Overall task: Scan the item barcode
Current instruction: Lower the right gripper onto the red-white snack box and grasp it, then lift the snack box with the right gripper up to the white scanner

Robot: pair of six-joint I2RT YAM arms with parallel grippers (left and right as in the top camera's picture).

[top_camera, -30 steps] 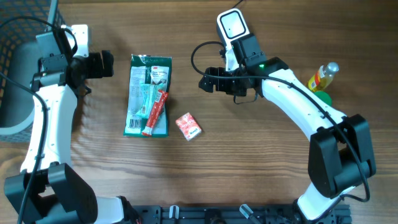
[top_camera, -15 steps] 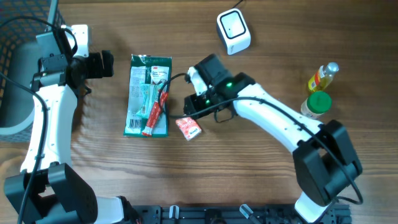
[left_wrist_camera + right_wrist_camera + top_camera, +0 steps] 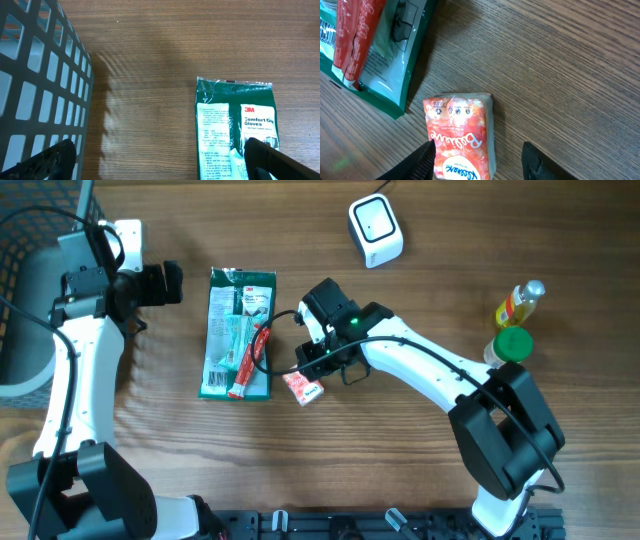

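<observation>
Barely begun: right gripper [image 3: 481,161] spread astride tissue pack [image 3: 460,135] (not yet clamped), left gripper [image 3: 162,157] gaping, scanner [image 3: 375,230] well apart.

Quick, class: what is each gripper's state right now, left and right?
Left gripper: open, holding nothing.
Right gripper: open, straddling the tissue pack, not gripping.

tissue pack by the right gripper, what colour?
Red-orange with white lettering; the tissue pack shows best in the right wrist view.
</observation>
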